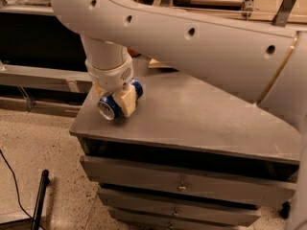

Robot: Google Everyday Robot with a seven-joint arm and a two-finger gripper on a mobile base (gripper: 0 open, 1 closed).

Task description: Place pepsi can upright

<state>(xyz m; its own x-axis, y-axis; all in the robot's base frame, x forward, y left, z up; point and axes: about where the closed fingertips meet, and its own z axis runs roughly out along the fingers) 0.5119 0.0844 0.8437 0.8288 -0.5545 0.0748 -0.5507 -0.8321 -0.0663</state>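
While the pepsi can (pixel 108 108) lies on its side at left centre of the frame, near the front-left corner of the grey cabinet top (pixel 206 114), the gripper (pixel 116 99) is closing on it across the body. The jaws are closing on the can, with one cream finger (pixel 127 103) showing on its near side. The can's round end faces the lower left. Whether the can rests on the surface or sits just above it cannot be told.

Recommended procedure for this step:
- Finish closing the jaws and raise the can enough to clear the surface before any rotation.
- Rotate the wrist until the can's long axis is vertical.
- Keep the can inboard of the front edge, toward the bare surface at frame centre.
- Lower until the base seats flat, then release.
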